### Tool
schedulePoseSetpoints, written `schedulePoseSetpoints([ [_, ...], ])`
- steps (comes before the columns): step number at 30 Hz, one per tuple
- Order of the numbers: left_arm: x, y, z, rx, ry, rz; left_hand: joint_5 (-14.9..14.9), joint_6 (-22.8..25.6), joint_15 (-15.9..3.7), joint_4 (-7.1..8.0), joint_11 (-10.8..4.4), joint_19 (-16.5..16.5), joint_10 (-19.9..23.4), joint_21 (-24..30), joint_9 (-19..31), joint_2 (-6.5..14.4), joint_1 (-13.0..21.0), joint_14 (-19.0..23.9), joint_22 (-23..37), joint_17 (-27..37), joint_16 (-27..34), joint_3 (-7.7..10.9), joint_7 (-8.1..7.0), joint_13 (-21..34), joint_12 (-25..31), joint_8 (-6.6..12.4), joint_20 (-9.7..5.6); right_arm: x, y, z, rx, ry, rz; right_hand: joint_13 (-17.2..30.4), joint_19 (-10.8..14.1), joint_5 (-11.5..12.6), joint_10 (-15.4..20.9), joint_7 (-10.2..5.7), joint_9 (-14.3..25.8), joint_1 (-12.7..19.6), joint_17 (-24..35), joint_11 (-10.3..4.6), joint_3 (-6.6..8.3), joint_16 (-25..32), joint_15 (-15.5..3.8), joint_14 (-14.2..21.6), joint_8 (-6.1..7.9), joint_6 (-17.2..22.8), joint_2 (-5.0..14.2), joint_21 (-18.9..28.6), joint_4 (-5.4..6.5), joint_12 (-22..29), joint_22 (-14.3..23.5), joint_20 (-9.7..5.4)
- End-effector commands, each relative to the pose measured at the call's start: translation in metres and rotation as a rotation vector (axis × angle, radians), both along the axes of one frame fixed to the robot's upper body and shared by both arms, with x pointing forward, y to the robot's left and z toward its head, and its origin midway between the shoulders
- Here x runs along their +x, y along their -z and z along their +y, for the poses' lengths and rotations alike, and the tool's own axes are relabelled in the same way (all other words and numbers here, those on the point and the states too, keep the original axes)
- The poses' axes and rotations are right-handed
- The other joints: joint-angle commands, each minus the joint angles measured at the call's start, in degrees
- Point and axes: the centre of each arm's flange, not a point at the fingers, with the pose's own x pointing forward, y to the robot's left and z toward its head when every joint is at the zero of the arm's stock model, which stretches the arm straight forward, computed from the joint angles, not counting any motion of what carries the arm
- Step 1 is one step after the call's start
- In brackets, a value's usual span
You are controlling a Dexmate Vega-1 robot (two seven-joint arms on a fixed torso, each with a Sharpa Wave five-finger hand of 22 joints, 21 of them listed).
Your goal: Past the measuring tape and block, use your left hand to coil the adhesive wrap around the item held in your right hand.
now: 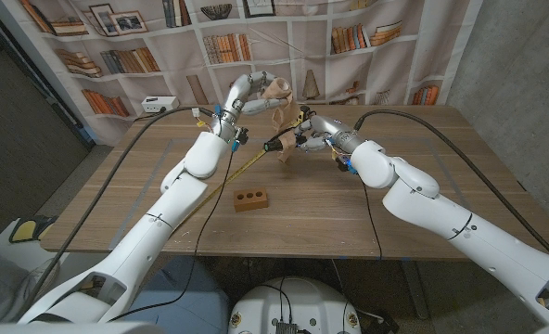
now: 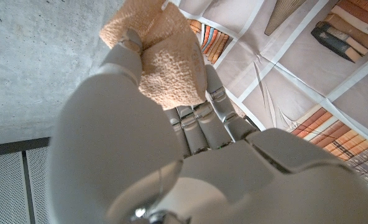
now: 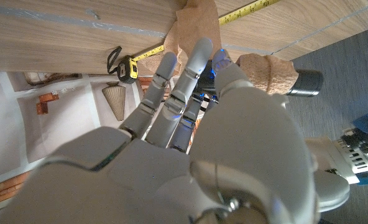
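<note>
My left hand (image 1: 245, 94) is raised over the far side of the table and grips a tan roll of adhesive wrap (image 1: 276, 90), the same roll (image 2: 166, 68) showing rough and crumpled between the fingers (image 2: 199, 115) in the left wrist view. A loose strip of wrap (image 1: 283, 121) hangs from the roll to a dark cylindrical item (image 1: 281, 147). My right hand (image 1: 317, 133) holds that item above the table. In the right wrist view the item (image 3: 305, 81) has a black threaded end, and a band of wrap (image 3: 268, 67) covers it beside my right hand (image 3: 196, 106).
A brown block (image 1: 251, 199) with holes lies on the wooden table (image 1: 423, 148), nearer than the hands. A yellow measuring tape (image 1: 221, 182) runs diagonally across the table, and its case (image 3: 127, 67) is beyond the right hand. Bookshelf backdrop behind. Black cables cross the table's far corners.
</note>
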Motion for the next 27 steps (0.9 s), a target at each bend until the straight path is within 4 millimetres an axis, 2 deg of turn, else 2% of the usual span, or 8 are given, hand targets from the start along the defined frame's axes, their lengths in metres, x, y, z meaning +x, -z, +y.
schedulePoseSetpoints([
  [1, -0.001, 0.002, -0.005, 0.058, 0.038, 0.000, 0.0, 0.5, -0.39, 0.69, -0.29, -0.2, 0.6, 0.3, 0.3, 11.9, 11.8, 0.7, 0.1, 0.2, 0.2, 1.39, -0.02, 0.1, 0.0, 0.30, 0.14, 0.009, -0.004, 0.006, 0.034, 0.017, 0.008, 8.3, 0.6, 0.2, 18.5, 4.59, 0.1, 0.1, 0.1, 0.85, 1.48, 0.0, -0.20, 0.4, 0.22, 5.0, 0.82, 0.0, 1.83, 0.1, 0.0, -2.94],
  [19, 0.006, 0.004, 0.001, 0.081, 0.069, 0.007, 0.0, 0.3, -0.29, 0.77, -0.20, -0.4, 0.4, 0.4, 0.2, 12.0, 11.7, 0.8, 0.1, 0.2, 0.2, 1.46, 0.02, 0.3, 0.0, 0.29, 0.15, 0.018, -0.005, 0.016, 0.065, 0.024, 0.021, 8.4, 0.7, 0.2, 18.5, 4.64, 0.1, 0.1, 0.1, 1.12, 1.41, 0.1, -0.17, 0.5, 0.15, 4.9, 0.84, -0.1, 1.87, 0.1, 0.0, -2.85],
  [27, 0.003, 0.003, -0.003, 0.096, 0.083, -0.004, 0.0, 0.4, -0.32, 0.77, -0.21, -0.4, 0.6, 0.5, 0.2, 12.0, 11.7, 0.7, 0.1, 0.2, 0.1, 1.47, 0.10, 0.2, 0.0, 0.34, 0.17, 0.019, -0.003, 0.017, 0.075, 0.031, 0.020, 8.3, 0.7, 0.3, 18.5, 4.60, 0.0, 0.2, 0.2, 0.98, 1.45, 0.1, -0.23, 0.4, 0.13, 4.8, 0.83, -0.1, 1.82, 0.0, 0.0, -2.82],
])
